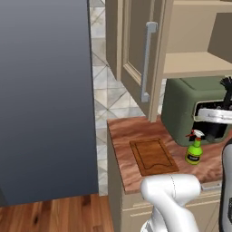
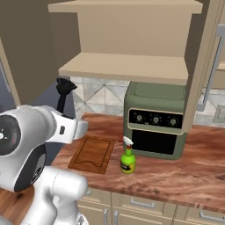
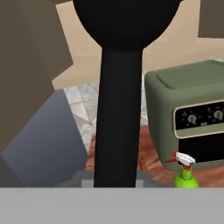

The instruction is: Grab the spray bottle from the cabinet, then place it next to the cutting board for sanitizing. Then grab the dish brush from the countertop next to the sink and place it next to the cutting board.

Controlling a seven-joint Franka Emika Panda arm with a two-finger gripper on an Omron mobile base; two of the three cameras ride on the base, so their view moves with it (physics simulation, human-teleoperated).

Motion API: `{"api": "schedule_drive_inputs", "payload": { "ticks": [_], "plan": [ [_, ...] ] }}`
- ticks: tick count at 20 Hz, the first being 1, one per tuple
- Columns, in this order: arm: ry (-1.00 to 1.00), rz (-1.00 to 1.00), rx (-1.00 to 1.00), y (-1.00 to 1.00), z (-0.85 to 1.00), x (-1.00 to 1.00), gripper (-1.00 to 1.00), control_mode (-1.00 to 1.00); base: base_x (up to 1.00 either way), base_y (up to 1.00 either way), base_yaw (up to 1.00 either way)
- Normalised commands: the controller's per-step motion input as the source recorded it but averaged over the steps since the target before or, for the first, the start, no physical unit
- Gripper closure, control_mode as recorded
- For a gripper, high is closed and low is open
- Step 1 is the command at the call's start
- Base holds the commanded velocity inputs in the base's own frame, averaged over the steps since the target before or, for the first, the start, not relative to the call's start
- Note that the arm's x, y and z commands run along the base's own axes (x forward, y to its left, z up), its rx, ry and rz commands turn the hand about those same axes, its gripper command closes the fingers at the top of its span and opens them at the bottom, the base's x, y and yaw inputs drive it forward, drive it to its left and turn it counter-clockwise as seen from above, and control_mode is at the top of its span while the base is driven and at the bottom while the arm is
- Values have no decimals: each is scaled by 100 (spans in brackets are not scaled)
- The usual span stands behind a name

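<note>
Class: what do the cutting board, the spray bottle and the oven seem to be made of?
Board: wood, matt, shown by brown grain and a darker grooved border. Bottle: probably glossy plastic, bright green with a red nozzle tip and whitish trigger. Oven: likely painted metal, smooth olive casing, dark front panel.

You have even, diffuse rendered light across all three views, with no single visible source and no glare. The countertop (image 2: 176, 171) reads bright; the cabinet (image 2: 132, 66) interior is paler on its shelf, with its underside and side walls in soft shade. Cast shadows are faint. Your base views are slightly soft and pixelated at edges, without lens distortion. In your hand view the dish brush (image 3: 118, 109) sits close as a flat black, detail-free silhouette with soft outlines.
</note>
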Motion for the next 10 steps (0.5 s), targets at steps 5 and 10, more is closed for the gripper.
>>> {"api": "schedule_drive_inputs", "payload": {
  "ticks": [5,10],
  "plan": [
    [26,0,-4,0,-99,5,100,-100,0,0,0],
    [40,7,0,7,-84,84,100,-100,0,0,0]
  ]
}}
